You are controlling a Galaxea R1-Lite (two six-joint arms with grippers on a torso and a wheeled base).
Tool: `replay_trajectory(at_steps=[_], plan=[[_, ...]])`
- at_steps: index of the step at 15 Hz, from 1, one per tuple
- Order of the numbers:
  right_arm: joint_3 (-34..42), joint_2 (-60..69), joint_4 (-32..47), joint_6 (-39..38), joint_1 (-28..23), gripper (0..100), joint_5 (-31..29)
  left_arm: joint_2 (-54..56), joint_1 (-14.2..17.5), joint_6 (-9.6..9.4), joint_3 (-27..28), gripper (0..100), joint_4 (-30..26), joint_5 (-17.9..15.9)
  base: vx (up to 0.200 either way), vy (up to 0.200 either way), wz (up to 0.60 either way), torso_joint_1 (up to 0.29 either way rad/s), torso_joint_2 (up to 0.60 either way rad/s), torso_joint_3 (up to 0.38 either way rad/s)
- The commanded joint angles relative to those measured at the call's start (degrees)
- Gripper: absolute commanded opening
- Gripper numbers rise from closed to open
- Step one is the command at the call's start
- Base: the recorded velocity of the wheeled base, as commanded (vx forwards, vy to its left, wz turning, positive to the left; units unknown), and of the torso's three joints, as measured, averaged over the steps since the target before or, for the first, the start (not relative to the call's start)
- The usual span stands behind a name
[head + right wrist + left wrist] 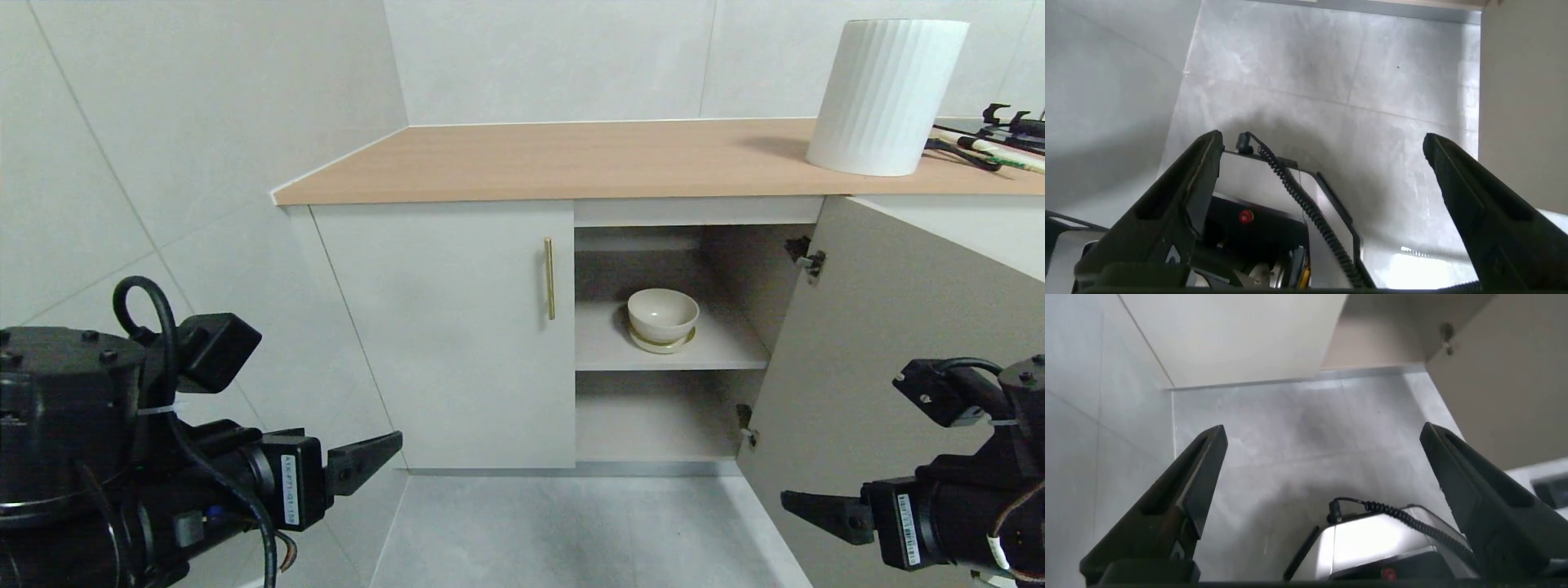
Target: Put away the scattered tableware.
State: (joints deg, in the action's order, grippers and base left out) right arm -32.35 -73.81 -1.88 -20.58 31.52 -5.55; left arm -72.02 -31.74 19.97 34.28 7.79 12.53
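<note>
Jaws wide on empty left gripper and right gripper, we'd press the door squarely shut, bowl inside the cabinet.

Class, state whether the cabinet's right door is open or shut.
Open: the right door is swung outward, exposing the bowl on the shelf.

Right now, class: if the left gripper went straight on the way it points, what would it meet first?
Probably the closed cabinet door, low down; depth is unclear, so the left gripper might meet the floor first.
</note>
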Motion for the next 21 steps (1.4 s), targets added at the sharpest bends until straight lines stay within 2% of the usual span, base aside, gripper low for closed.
replay_trajectory(at_steps=[1, 7, 11, 14, 15, 19, 21], plan=[[0.0, -0.4, -0.1, 0.0, 0.0, 100, 0.0, -0.2, 0.0, -0.02, 0.0, 100, 0.0, 0.0, 0.000, 0.000, 0.00, 0.000, 0.00, 0.000], [0.2, -0.1, 0.0, 0.8, -0.1, 100, -0.1, -0.2, 0.0, -0.02, 0.0, 100, 0.0, 0.0, 0.000, 0.000, 0.00, 0.000, 0.00, 0.000], [-0.5, 2.5, 6.3, 3.4, -0.8, 100, -0.4, -0.2, 0.0, -0.02, 0.0, 100, 0.0, 0.0, 0.000, 0.000, 0.00, 0.000, 0.00, 0.000], [-1.8, 4.7, 13.2, 6.3, -1.5, 100, -0.4, -0.2, -0.5, -0.28, -0.1, 100, -0.1, 0.1, 0.000, -0.200, 0.00, -0.002, 0.00, 0.005], [-2.9, 5.3, 16.3, 6.7, -1.5, 100, -0.4, -0.2, -0.5, -0.90, -0.2, 100, -0.1, 0.1, 0.000, -0.200, 0.00, 0.002, 0.00, -0.002], [-3.5, 6.1, 21.7, 8.8, -1.5, 100, -0.5, -0.2, -0.5, -0.90, -0.2, 100, -0.1, 0.1, 0.000, -0.200, 0.00, 0.002, 0.00, 0.001], [-4.9, 6.1, 27.6, 10.0, -1.5, 100, -0.5, -0.2, -0.5, -0.81, -0.2, 100, -0.1, 0.1, 0.000, -0.200, 0.00, 0.000, 0.00, -0.005]])
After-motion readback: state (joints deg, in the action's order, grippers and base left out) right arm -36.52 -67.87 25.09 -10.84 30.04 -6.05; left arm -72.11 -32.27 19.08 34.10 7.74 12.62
